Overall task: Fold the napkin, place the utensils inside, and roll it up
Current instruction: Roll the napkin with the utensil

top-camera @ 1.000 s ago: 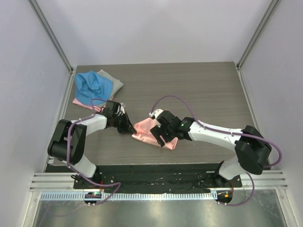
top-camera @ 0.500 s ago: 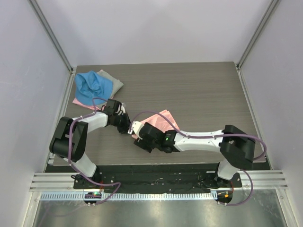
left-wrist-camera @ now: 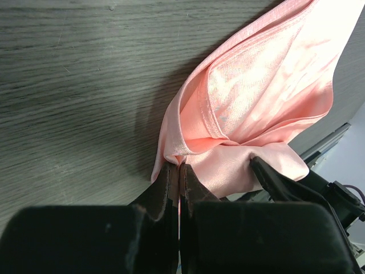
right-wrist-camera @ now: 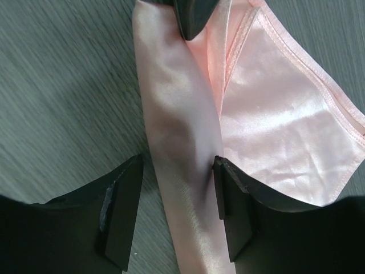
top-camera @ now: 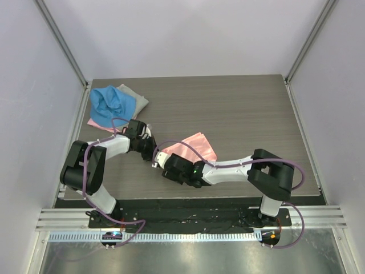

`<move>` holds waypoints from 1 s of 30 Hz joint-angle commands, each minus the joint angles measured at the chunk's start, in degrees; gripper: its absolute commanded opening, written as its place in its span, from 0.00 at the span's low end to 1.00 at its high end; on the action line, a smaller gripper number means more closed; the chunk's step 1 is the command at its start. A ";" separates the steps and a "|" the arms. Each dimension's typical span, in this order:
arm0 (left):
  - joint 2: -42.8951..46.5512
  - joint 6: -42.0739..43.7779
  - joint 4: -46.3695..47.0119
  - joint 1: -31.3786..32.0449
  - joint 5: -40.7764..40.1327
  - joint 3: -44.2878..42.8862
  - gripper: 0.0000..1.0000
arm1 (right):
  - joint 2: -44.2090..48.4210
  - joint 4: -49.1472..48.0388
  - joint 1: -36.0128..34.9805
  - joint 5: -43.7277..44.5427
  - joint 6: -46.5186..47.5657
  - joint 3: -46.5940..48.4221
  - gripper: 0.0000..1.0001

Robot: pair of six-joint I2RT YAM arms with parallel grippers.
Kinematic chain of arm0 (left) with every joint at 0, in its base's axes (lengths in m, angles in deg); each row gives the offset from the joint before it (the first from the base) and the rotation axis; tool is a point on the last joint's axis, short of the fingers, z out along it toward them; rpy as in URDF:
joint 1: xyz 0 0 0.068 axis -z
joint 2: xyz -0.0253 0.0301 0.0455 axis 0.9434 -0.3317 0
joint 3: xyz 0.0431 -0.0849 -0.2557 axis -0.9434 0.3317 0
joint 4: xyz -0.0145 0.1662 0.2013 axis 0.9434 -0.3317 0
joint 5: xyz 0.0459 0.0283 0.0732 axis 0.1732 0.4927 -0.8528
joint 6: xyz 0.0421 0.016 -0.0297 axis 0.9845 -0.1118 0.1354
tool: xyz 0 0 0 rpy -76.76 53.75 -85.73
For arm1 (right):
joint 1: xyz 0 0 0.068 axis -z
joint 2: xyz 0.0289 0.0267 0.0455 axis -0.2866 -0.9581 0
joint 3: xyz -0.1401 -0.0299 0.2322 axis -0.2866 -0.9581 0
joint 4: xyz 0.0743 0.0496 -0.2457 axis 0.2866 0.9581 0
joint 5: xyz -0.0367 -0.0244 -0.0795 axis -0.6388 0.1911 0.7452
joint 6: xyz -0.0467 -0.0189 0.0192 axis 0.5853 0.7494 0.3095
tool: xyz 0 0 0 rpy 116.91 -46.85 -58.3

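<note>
Blue cloth (top-camera: 112,103) lay bunched at the far left of the wood-grain table (top-camera: 245,108), overlapping a grey cloth (top-camera: 136,97) and well apart from the arms' work. Nearer the middle, the left gripper (left-wrist-camera: 178,166) was pinched fully closed on a corner of the salmon-pink napkin (left-wrist-camera: 256,97), which lay folded in layers on the tabletop. Just right of it, the right gripper (right-wrist-camera: 177,211) stood partly open, its fingers (right-wrist-camera: 121,214) straddling a narrow folded strip of the napkin without clamping it.

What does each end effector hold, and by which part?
Left end effector pinches the napkin at its bunched edge; right end effector, open, only straddles a fold.
</note>
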 commanded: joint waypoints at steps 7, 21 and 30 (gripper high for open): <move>0.52 1.08 -0.46 -0.23 1.25 -1.40 0.00 | -2.67 -1.26 0.83 1.67 -1.23 0.08 0.47; 10.88 -0.15 2.19 -3.48 -4.63 2.38 0.63 | -2.59 -0.29 6.80 -23.45 -8.71 -1.93 0.26; 20.91 -0.06 3.94 -5.94 -8.86 7.82 0.69 | 0.49 -9.51 14.98 -44.64 -17.13 -6.85 0.23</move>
